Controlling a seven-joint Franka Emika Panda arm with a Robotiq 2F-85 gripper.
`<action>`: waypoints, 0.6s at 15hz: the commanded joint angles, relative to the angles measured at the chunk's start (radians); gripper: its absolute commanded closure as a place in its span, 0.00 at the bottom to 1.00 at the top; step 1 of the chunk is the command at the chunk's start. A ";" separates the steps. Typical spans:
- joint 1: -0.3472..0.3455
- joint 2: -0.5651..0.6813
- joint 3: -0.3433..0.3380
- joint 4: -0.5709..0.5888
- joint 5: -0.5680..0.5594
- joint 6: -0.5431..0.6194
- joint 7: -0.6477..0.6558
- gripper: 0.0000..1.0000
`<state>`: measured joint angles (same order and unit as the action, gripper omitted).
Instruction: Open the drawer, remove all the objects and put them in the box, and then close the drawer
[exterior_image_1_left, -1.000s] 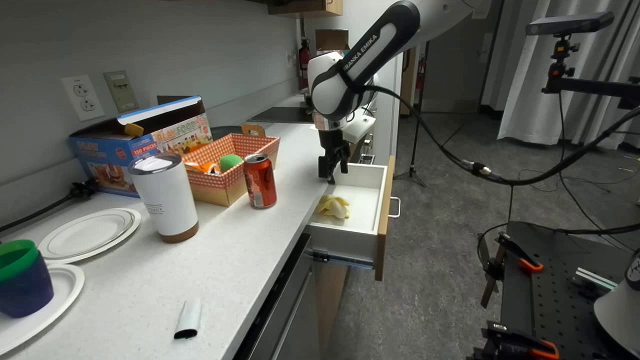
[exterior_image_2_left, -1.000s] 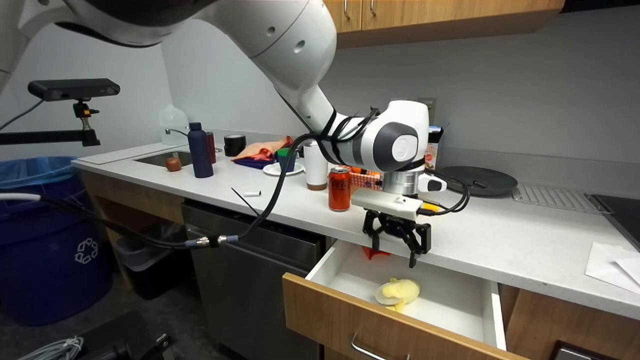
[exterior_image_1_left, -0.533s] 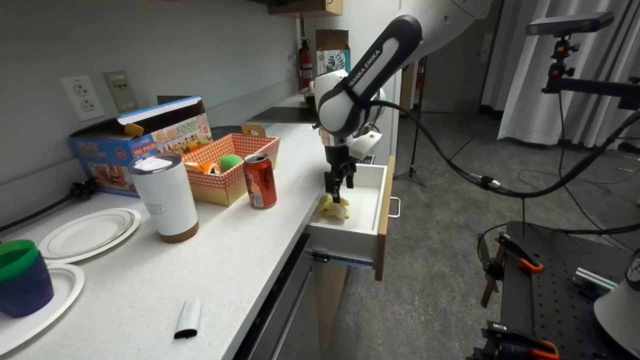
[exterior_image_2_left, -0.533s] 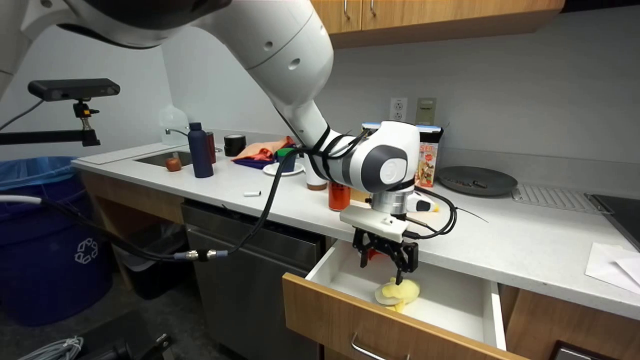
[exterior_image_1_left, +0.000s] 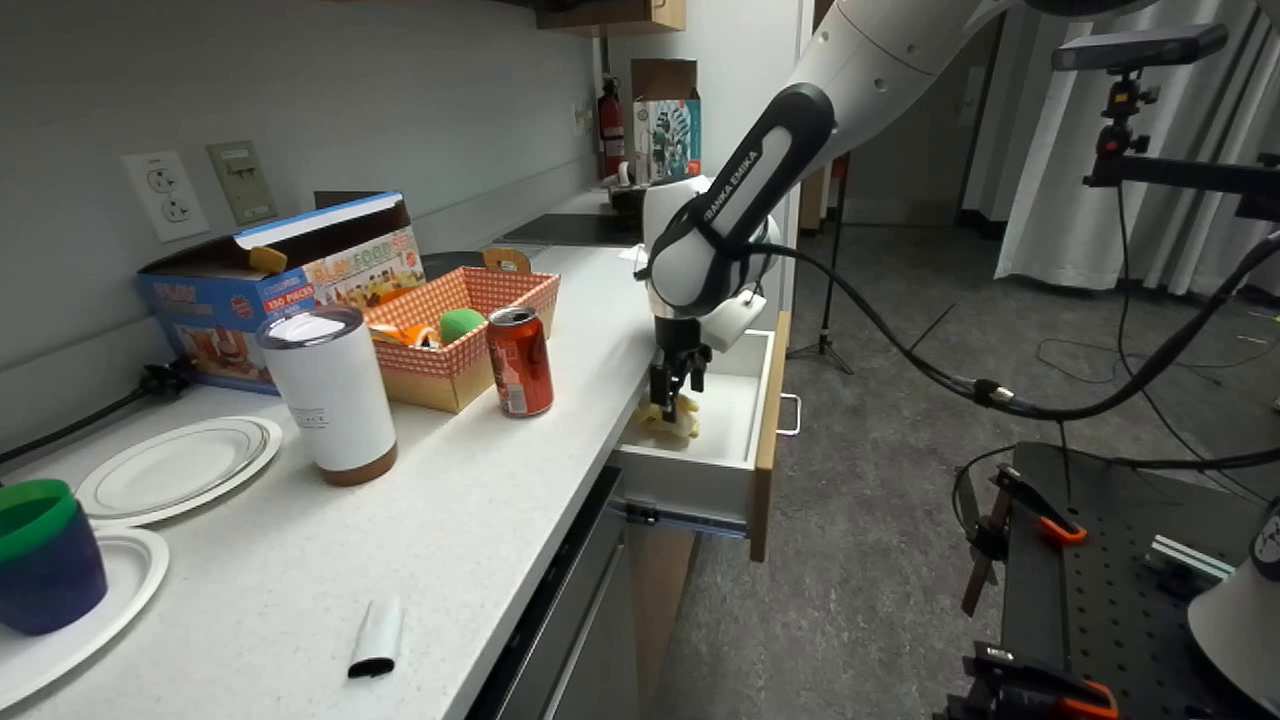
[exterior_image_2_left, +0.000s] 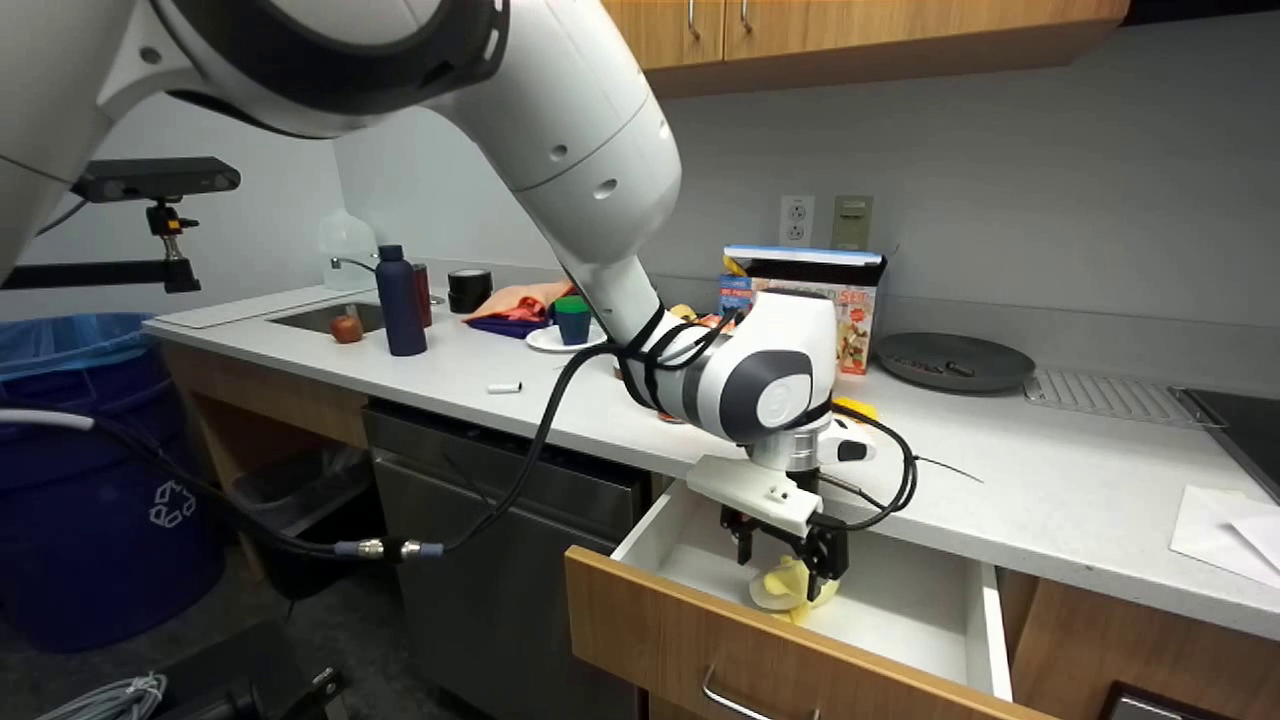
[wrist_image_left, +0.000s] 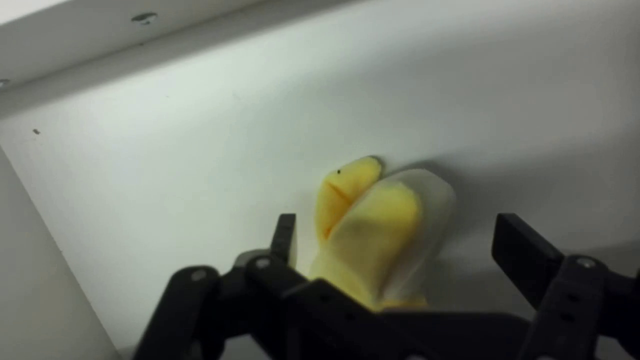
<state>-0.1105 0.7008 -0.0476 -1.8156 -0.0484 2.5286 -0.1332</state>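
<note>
Yellow piece (wrist_image_left: 374, 227), black dot (wrist_image_left: 338, 172) only in wrist view, pincer (wrist_image_left: 397, 239) parted

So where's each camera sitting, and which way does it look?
An exterior view sits higher than the counter, looking along it past the open drawer; the arm slants down from top right.
An exterior view sits in front of the drawer, facing the wall; the arm slants down from top left.
The wrist view sits at the arm's end, looking down at the yellow piece in the drawer; black fingers show below.
Both exterior views share the drawer and gripper.
</note>
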 joint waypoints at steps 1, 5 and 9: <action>0.002 0.048 -0.013 0.011 -0.001 0.061 0.034 0.10; 0.001 0.068 -0.011 0.014 0.005 0.095 0.044 0.48; -0.001 0.076 -0.012 0.000 0.009 0.119 0.059 0.79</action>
<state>-0.1104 0.7670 -0.0602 -1.8166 -0.0486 2.6220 -0.0897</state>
